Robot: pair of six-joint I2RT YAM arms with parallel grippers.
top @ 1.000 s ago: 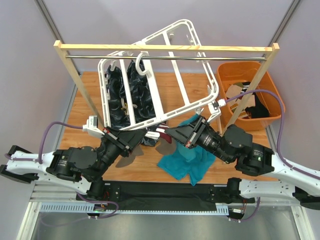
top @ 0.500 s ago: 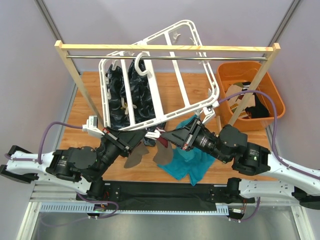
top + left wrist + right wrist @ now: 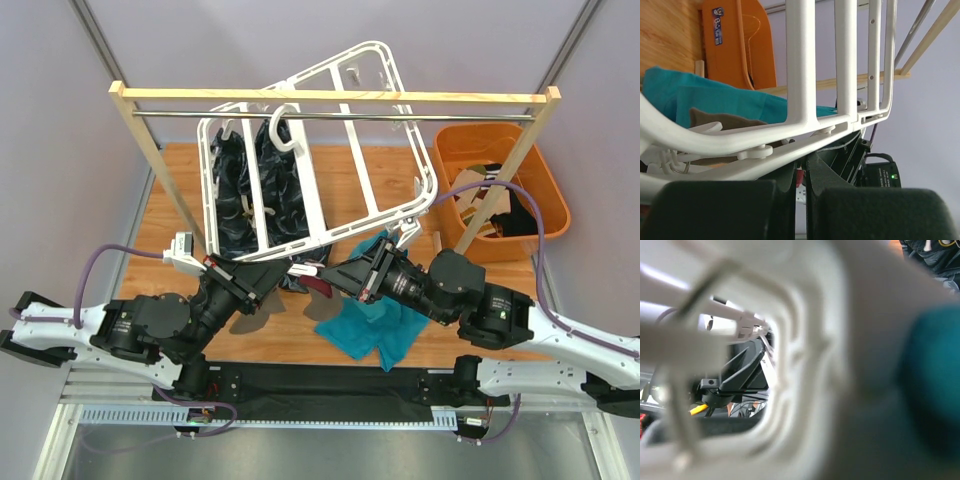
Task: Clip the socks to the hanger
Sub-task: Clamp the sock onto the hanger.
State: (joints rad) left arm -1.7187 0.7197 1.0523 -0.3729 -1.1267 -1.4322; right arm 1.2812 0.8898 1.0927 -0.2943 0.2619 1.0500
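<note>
The white hanger (image 3: 300,160) hangs tilted by its hook from the rack's rail. Its bars cross the left wrist view (image 3: 800,60) and fill the right wrist view (image 3: 805,340) as a blur. My left gripper (image 3: 283,272) is at the hanger's near edge; its fingers (image 3: 801,162) are shut to a sliver, tips hidden behind the bar. My right gripper (image 3: 325,275) faces it, seemingly shut on the end of a dark red striped sock (image 3: 318,283). A teal cloth (image 3: 375,320) lies on the table below. A grey-brown sock (image 3: 715,120) shows beside the hanger's clips.
A wooden rack (image 3: 330,96) with a metal rail spans the table. A dark patterned cloth (image 3: 255,190) hangs under the hanger's left half. An orange bin (image 3: 500,190) with more socks stands at the right, behind the rack's post.
The right gripper has moved left toward the left gripper, under the hanger's near edge. The brown shapes under the grippers have swung a little.
</note>
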